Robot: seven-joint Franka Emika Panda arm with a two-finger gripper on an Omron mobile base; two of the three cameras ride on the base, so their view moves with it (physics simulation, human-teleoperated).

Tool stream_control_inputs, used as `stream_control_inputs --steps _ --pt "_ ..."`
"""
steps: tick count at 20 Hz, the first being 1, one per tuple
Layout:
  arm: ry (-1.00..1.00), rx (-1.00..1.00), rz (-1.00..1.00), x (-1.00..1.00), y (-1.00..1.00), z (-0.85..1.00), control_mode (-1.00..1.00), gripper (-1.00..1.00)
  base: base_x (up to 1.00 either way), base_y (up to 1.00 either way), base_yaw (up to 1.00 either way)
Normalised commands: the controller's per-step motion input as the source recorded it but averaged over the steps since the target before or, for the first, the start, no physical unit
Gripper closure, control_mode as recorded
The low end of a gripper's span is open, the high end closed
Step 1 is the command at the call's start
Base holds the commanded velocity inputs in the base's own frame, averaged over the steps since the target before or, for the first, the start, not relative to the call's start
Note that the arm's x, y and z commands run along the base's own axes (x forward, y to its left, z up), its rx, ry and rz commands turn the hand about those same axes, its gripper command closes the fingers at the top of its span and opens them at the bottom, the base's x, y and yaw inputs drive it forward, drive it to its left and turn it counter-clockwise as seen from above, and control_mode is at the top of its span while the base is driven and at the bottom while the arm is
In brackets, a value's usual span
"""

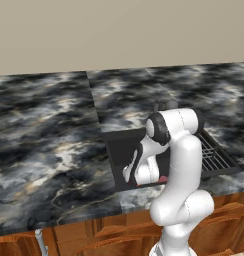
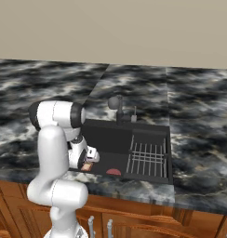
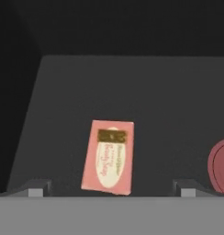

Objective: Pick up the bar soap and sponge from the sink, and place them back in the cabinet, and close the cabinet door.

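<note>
Pincer (image 3: 112,188) released, poised over the bar soap (image 3: 109,157) on the sink (image 3: 146,87) floor. Best to descend straight, straddling the soap's narrow sides, clear of the pink piece (image 3: 220,166) beside it.

We see both base views evenly and softly lit, with no clear light source and no hard shadows; the beige wall (image 1: 119,30) reads flat and uniform. The marbled tabletop (image 1: 49,145) shows no glare, only its own pale veining. The white arm (image 1: 181,165) is bright with gentle shading along its curves. The sink (image 2: 110,139) is a dark well where detail drops away. The hand view is dim and low in contrast: the basin floor fades to near black toward the top, and the pink soap box (image 3: 109,157) looks slightly soft, its printing blurred. Edges everywhere are mildly pixelated, without visible lens distortion.
</note>
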Motion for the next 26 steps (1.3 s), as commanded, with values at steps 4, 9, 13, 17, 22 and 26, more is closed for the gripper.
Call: stream_control_inputs --steps 4,9,13,17,22,26 --pt "0.04 0.00 0.00 0.00 0.07 -0.29 -1.00 -1.00 0.00 0.00 0.00" --pt "0.04 0.00 0.00 0.00 0.07 -0.26 -1.00 -1.00 0.00 0.00 0.00" --pt "0.06 0.00 0.00 0.00 0.00 -0.17 -1.00 -1.00 0.00 0.00 0.00" --pt "0.04 0.00 0.00 0.01 0.00 -0.23 -1.00 -1.00 0.00 0.00 0.00" --pt "0.00 0.00 0.00 0.13 0.00 -0.24 -1.00 -1.00 0.00 0.00 0.00" --pt "0.00 0.00 0.00 0.25 0.01 -0.20 -1.00 -1.00 0.00 0.00 0.00"
